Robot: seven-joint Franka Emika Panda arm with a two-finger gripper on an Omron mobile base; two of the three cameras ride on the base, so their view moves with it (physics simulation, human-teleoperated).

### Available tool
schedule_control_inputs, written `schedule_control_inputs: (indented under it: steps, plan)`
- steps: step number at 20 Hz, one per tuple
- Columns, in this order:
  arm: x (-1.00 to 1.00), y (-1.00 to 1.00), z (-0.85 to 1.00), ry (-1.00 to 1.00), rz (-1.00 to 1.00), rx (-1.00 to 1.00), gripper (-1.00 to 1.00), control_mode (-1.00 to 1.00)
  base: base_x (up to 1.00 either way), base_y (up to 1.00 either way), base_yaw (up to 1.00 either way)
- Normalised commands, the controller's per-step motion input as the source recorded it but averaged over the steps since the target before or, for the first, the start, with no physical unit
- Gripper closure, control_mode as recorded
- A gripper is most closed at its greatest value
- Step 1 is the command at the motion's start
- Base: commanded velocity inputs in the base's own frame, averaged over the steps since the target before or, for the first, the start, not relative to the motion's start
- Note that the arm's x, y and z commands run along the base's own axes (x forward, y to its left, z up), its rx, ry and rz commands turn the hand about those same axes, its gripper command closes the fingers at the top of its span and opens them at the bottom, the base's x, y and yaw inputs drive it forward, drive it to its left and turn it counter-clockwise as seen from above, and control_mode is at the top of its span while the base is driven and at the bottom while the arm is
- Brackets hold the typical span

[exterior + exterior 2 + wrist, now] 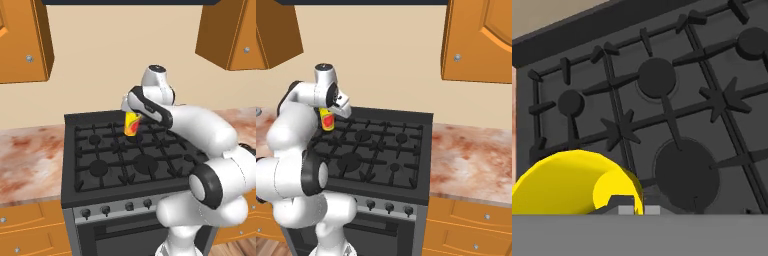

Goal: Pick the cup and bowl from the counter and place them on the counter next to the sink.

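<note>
L base view, left to right: orange wall cabinet [25, 40] top left, marbled counter [30, 160] w/ orange drawers under it, then the black stove [120, 160] w/ grates, burners and a row of knobs on its front. Above the stove's rear centre the cup [132, 123] hangs in the air, yellow w/ red-orange marks, clear of the grates, right under the arm's wrist. The gripper [134, 118] sits at the cup's top; fingers mostly hidden by the hand, so jaw gap itself can't be read here. Right of that the white arm [210, 150] fills the lower right, more counter behind it, 2nd wall cabinet [227, 32] top right. R base view, left to right: a bit of counter at far left edge, arm rising lower left, cup [328, 120] tucked below the hand over the stove's back-left area, gripper [329, 114] on it, then the stove top [381, 150], then a wide stretch of counter [471, 160] w/ cabinets below, big wall cabinet [481, 40] top right. Hand view: cup [572, 182] large at bottom left, yellow, tilted in frame, touching the finger tips at the bottom edge; gripper [639, 210] looks closed on the cup's rim/wall. Stove grates and round burners [684, 172] spread behind and to the right, well below the cup.
</note>
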Motion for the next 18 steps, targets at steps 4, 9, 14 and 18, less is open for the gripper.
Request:
schedule_control_inputs:
  steps: [4, 9, 14, 18]
  plan:
    - [-0.69, -0.69, 0.25, 0.0, 0.01, 0.02, 1.0, -1.0, 0.0, 0.0, 0.0]
    - [-0.87, -0.52, 0.12, 0.0, 0.09, 0.01, 1.0, -1.0, 0.0, 0.0, 0.0]
    - [-0.77, -0.32, 0.1, -0.01, 0.11, 0.0, 1.0, -1.0, 0.0, 0.0, 0.0]
    - [-0.59, -0.18, 0.0, 0.0, 0.09, 0.0, 1.0, -1.0, 0.0, 0.0, 0.0]
